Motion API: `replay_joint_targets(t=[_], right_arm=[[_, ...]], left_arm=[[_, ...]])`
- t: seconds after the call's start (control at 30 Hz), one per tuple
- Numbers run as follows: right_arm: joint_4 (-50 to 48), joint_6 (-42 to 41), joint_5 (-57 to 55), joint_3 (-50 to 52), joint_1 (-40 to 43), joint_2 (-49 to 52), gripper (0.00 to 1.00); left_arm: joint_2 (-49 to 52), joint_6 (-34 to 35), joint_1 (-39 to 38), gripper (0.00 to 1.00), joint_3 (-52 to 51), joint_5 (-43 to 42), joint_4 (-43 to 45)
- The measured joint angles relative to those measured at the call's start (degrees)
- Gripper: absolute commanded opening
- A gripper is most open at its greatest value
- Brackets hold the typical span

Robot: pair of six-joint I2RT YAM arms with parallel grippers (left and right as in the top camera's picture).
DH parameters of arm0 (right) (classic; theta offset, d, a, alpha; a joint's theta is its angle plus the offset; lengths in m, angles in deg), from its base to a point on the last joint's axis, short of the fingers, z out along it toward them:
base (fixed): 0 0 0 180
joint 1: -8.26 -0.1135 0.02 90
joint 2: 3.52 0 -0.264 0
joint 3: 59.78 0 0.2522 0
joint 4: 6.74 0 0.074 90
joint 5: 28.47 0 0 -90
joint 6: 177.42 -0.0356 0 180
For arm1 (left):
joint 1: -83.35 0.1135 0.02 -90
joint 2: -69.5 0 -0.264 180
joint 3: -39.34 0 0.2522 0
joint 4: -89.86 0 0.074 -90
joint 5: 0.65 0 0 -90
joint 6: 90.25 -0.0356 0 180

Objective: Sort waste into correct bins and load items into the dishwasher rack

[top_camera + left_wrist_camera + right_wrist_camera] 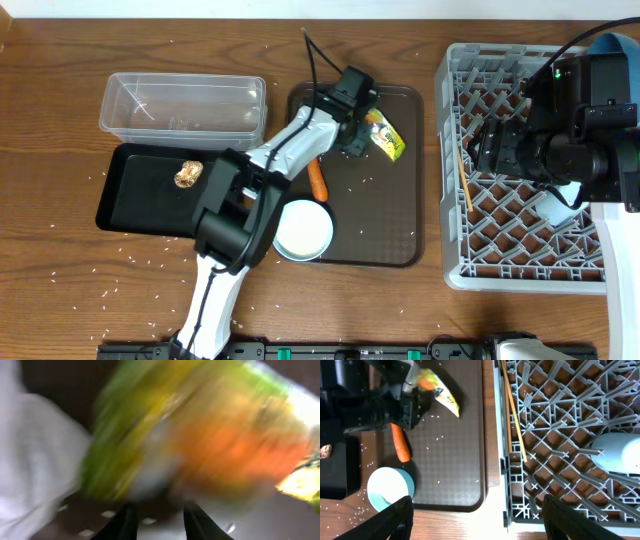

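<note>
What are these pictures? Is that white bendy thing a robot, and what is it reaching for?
Yes! Two robot arms work at a wooden table. One picture looks down from above; the other two come from cameras on each arm's wrist. The left gripper is at a yellow-green snack wrapper on a brown tray; its own picture is too blurry to show whether it grips. Nearby lie a carrot and a cup. The right gripper hangs open over the grey dishwasher rack.
</note>
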Motion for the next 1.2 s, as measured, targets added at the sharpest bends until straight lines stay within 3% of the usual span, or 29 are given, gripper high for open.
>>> replay_joint_targets(t=[0.1,0.13,0.43,0.53,0.9,1.2], right_arm=[[0.0,0.0,0.02,0.0,0.0,0.0,0.76],[-0.07,0.0,0.02,0.0,0.0,0.0,0.76],[-0.13,0.0,0.02,0.0,0.0,0.0,0.77],[-0.11,0.0,0.02,0.0,0.0,0.0,0.77],[-0.11,0.0,0.02,0.0,0.0,0.0,0.77],[0.11,0.0,0.02,0.0,0.0,0.0,0.77]], left_arm=[[-2.51,1.53,0.0,0.65,-0.55,0.5,2.89],[-3.37,2.08,-0.17,0.66,-0.55,0.63,4.17],[-4.81,15.32,-1.84,0.66,-0.46,-1.16,15.45],[-3.37,16.41,-2.19,0.58,-0.46,-2.29,17.11],[3.72,14.73,-4.5,0.59,-0.44,-3.98,17.07],[3.72,12.22,-4.35,0.07,-0.55,-4.07,16.61]])
